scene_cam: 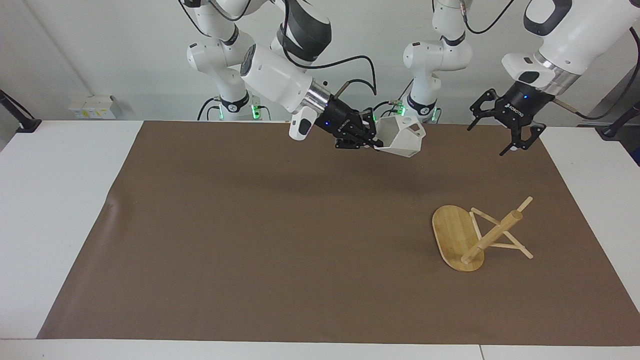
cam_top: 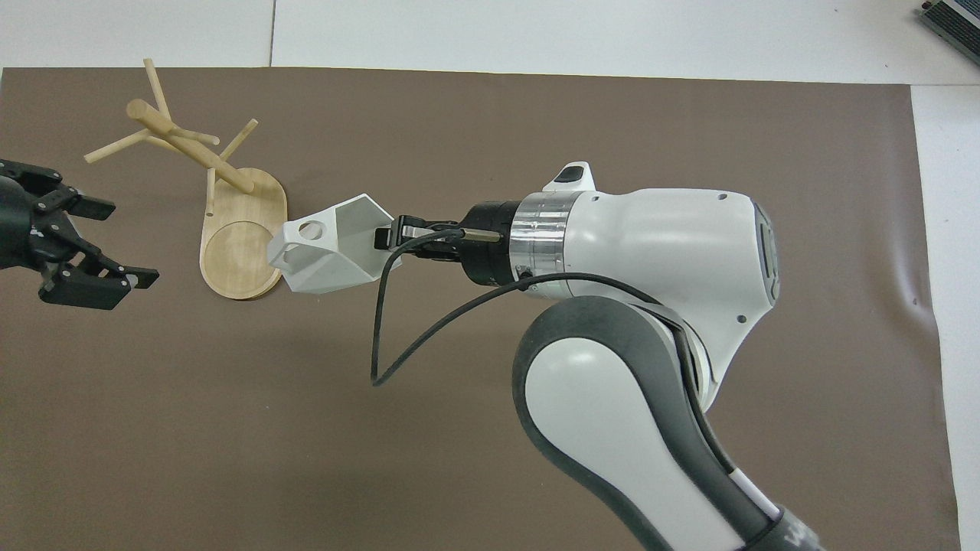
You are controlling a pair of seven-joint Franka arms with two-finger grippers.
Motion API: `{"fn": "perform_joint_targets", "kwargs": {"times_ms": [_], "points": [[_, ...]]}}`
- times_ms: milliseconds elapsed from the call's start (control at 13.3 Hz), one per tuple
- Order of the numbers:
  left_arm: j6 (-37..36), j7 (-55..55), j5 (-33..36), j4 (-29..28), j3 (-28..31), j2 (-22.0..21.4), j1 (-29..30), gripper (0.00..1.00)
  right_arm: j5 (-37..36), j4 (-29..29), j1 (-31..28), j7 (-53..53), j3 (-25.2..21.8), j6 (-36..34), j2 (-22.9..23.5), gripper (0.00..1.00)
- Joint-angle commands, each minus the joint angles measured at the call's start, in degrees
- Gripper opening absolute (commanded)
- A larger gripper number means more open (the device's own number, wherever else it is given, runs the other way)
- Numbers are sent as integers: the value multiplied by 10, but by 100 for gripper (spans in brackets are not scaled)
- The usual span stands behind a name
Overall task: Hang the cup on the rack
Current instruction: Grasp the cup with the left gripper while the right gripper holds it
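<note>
The white faceted cup is held in the air by my right gripper, which is shut on its wall. In the overhead view the cup overlaps the edge of the rack's oval base, with the right gripper beside it. The bamboo rack stands upright on the mat toward the left arm's end, its base flat and its post pointing up. My left gripper is open and empty in the air, over the mat beside the rack. It also shows in the overhead view.
A brown mat covers most of the white table. The right arm's large white and grey links span the mat in the overhead view.
</note>
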Motion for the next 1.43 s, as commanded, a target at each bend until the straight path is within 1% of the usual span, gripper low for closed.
{"fn": "perform_joint_targets", "kwargs": {"times_ms": [0,75,226,302,452,603,754,1056,1357], "points": [[24,84,-44,-60,6,-39,4,100,15,-5,-1,4,3,16,-4,0],[25,123,-70,-73,6,-41,15,100,15,-5,0,6,3,24,-3,0],[42,180,-131,-89,5,-33,16,100,15,-5,6,12,3,38,-2,0],[51,202,-160,-90,6,-20,14,100,15,-5,7,14,3,39,-2,0],[67,254,-193,-88,3,4,8,100,15,-5,14,15,3,52,-1,0],[69,287,-206,-88,1,13,-5,100,14,-5,21,25,3,66,3,0],[74,303,-217,-89,0,16,-7,100,14,-5,28,26,3,77,6,0],[82,326,-221,-94,-1,14,-33,100,14,-4,46,36,3,110,15,0],[114,340,-228,-119,-2,7,-46,100,14,-6,46,35,3,108,17,0]]}}
